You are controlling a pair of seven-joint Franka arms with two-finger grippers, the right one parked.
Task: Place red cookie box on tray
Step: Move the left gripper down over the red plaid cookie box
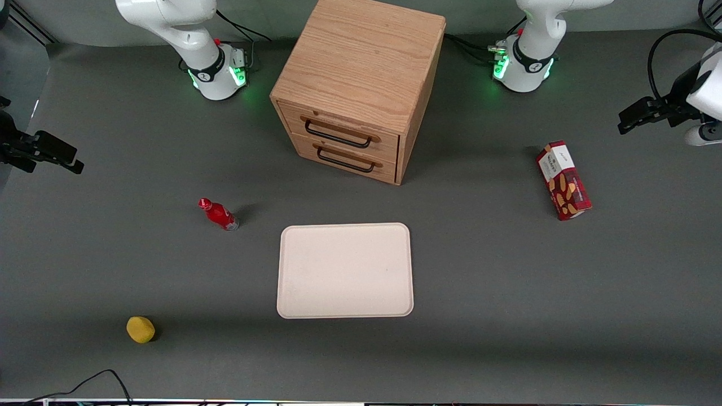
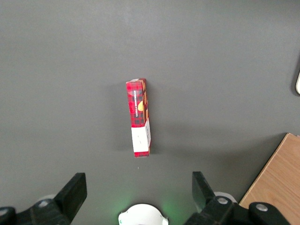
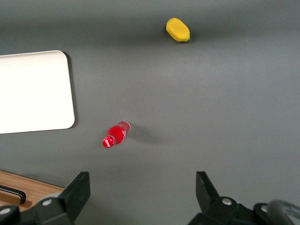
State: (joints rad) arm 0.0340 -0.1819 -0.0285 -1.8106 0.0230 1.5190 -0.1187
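The red cookie box (image 1: 563,180) stands on the table toward the working arm's end — well apart from the tray (image 1: 344,270) (bare, nearer the front camera than the wooden drawer cabinet (image 1: 358,84)). The gripper (image 2: 138,197) hovers above the box, jaws spread wide — holding nothing.

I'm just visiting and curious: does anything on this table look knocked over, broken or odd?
Nothing stands out. The red cookie box sits undamaged on the table, apart from the bare tray. The red bottle stands upright. The open claw hangs above the box.
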